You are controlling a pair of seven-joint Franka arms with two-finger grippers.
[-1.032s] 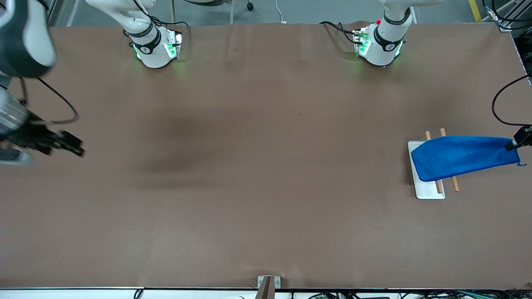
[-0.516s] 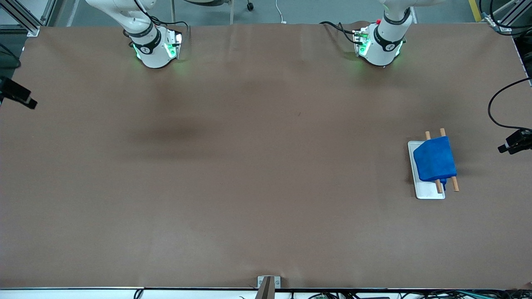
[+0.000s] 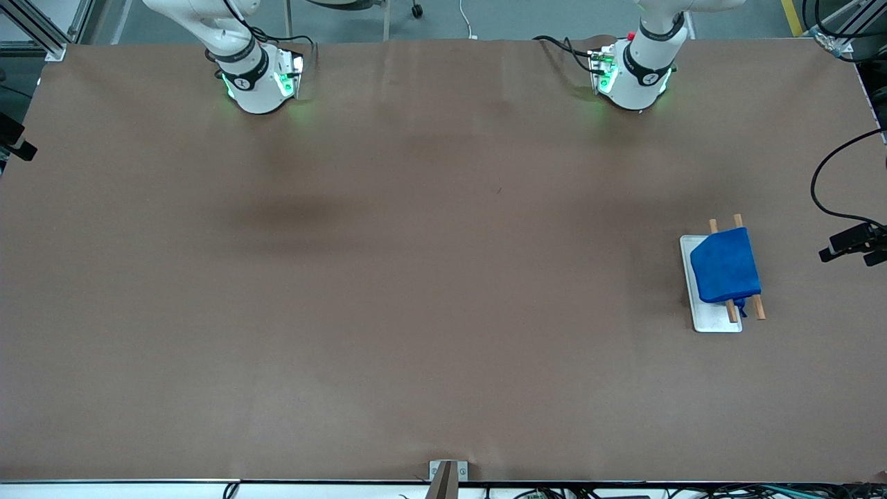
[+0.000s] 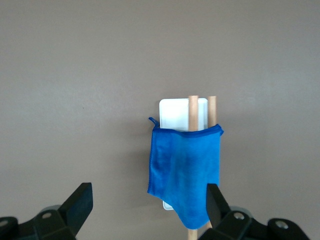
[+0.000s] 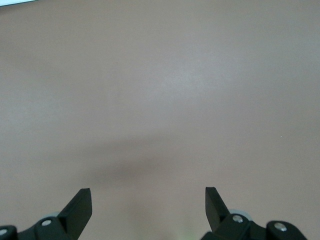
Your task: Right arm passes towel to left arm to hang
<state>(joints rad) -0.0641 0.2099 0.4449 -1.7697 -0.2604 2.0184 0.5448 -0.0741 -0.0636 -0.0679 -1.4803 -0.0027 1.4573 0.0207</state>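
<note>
The towel (image 3: 725, 269) is draped over the two wooden rods (image 3: 736, 267) on the white stand (image 3: 714, 322), at the right of the frame. The left tool (image 3: 851, 246) sits at the right edge, fingers apart, empty. The right tool (image 5: 147, 212) is over bare tabletop (image 3: 416, 277) at the left edge, fingers apart too. Hanging looks complete; next would be pulling both arms clear.

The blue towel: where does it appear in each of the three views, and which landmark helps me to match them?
Front view: the towel hangs over two wooden rods at the left arm's end of the table.
Left wrist view: the towel is near the middle, draped over the rods.
Right wrist view: not in it; only bare table.
Shared landmark: the white base plate under the rods.
</note>
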